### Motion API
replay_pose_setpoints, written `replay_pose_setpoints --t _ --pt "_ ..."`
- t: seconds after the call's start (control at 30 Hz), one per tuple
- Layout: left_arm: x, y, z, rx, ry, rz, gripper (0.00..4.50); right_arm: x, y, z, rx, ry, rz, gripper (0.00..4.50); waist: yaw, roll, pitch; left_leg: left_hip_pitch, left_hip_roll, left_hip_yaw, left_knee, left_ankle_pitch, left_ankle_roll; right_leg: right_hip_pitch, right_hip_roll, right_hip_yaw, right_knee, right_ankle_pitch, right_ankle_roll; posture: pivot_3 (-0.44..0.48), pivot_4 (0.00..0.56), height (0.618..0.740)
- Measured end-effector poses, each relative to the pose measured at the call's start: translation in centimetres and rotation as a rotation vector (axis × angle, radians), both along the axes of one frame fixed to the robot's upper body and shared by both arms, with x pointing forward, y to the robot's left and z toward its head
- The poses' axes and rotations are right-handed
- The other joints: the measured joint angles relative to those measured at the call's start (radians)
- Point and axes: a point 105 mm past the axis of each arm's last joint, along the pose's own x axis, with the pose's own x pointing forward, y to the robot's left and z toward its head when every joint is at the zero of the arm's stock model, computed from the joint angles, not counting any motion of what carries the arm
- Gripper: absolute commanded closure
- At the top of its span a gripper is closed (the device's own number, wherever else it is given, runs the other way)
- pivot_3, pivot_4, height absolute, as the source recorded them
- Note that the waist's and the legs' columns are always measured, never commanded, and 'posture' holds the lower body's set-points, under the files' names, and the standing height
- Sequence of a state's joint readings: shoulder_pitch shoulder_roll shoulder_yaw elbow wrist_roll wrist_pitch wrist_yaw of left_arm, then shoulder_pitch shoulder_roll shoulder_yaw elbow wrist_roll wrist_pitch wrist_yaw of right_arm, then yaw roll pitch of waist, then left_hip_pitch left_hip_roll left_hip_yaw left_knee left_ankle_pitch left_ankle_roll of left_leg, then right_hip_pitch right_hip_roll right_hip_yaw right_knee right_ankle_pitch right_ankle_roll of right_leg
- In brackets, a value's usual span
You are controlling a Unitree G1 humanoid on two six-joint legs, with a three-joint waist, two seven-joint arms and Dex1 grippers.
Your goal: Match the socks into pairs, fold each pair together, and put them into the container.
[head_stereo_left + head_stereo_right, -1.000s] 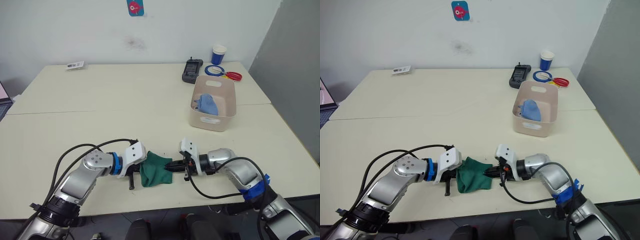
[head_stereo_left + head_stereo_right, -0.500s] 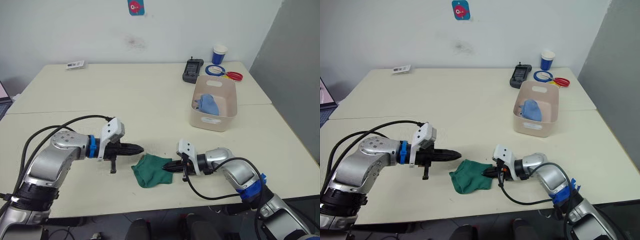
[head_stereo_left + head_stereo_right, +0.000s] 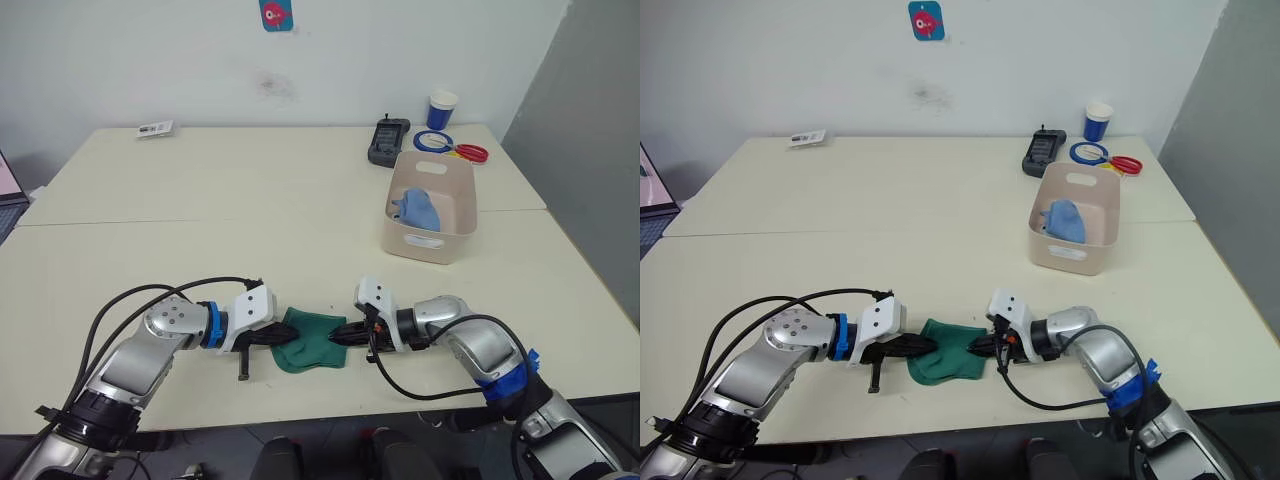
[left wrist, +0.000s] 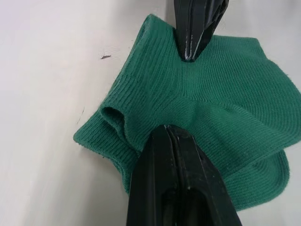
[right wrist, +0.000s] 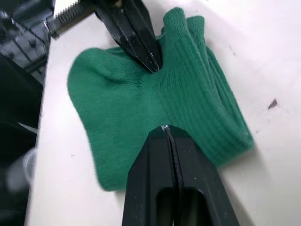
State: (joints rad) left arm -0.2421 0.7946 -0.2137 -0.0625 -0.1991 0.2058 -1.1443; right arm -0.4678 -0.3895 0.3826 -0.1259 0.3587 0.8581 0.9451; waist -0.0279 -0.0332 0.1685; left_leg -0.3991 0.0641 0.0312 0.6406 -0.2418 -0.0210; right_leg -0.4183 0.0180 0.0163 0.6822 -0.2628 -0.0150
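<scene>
A bunched dark green sock (image 3: 312, 342) lies near the table's front edge, folded over on itself; I cannot tell if it is one sock or a pair. My left gripper (image 3: 285, 335) is shut, its tips resting on the sock's left part (image 4: 165, 128). From the other side my right gripper (image 3: 341, 337) is shut on the sock's right edge (image 5: 164, 128). The two tips face each other across the fabric. The pale pink-beige container (image 3: 421, 243) stands at the back right, with a light blue sock (image 3: 415, 208) inside.
Behind the container are a blue-and-white paper cup (image 3: 441, 106), a black device (image 3: 384, 139), a blue tape ring (image 3: 432, 141) and red scissors (image 3: 467, 152). A small label (image 3: 152, 129) lies at the far left. The table's front edge (image 3: 300, 412) is just below the grippers.
Half a second ago my left gripper was drawn back to the left, off the sock. It has come back shut and rests on the sock's left part. The right gripper kept its hold.
</scene>
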Motion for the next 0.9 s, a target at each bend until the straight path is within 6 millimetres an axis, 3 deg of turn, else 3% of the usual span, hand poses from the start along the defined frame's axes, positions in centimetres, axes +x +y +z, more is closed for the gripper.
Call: replay_pose_setpoints --t 0.2,0.4,0.9 --pt "-0.3 0.0 -0.5 -0.014 0.013 0.012 4.5 0.4 -1.9 3.4 0.035 0.24 -0.186 2.18 -0.001 0.001 -0.001 0.001 0.0 0.0 0.0 0.0 0.0 0.001 0.0 0.0 0.0 0.0 0.0 0.0 0.15 0.74" --pt "-0.4 0.1 -0.5 -0.016 0.017 0.017 4.5 0.1 -2.6 2.1 -0.015 0.435 -0.304 0.08 -0.004 0.002 -0.002 0.001 0.0 0.0 -0.001 0.0 0.0 0.001 0.0 0.0 0.0 0.0 0.0 0.0 0.15 0.74" --pt "-0.7 0.1 -0.4 -0.019 0.014 0.034 4.5 -0.6 2.1 1.6 0.174 0.704 -0.25 0.03 -0.006 0.002 -0.002 0.0 0.0 0.0 -0.002 0.0 0.0 0.001 0.001 0.0 -0.001 0.0 0.0 0.0 0.15 0.74"
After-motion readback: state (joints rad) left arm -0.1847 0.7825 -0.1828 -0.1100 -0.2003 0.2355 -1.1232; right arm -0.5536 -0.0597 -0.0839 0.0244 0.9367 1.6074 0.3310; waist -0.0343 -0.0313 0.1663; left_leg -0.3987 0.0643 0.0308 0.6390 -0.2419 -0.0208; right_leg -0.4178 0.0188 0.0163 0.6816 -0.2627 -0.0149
